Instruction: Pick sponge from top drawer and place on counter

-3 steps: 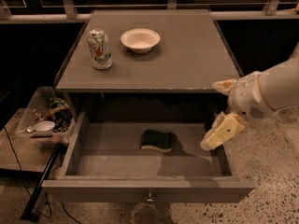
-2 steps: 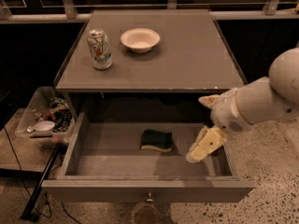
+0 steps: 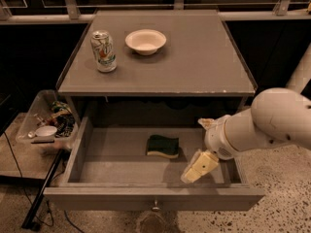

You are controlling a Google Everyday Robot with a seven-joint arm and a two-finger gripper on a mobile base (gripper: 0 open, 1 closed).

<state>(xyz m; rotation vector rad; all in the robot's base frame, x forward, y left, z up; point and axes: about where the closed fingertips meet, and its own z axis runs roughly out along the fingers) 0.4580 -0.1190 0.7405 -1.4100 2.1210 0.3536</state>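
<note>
The sponge, dark green on top with a pale yellow layer below, lies flat in the middle of the open top drawer. The drawer is pulled out below the counter, and its front panel carries a small metal knob. My gripper hangs over the right part of the drawer, just right of the sponge and apart from it. Its fingers are spread open, one pale fingertip low near the drawer's front and the other higher up. It holds nothing.
A soda can and a white bowl stand on the far left half of the counter. A clear plastic bin of clutter sits left of the drawer. The white arm comes in from the right.
The arm has moved left and down, bringing the gripper from the drawer's right wall to over the drawer floor, closer to the sponge. The sponge has not moved.
</note>
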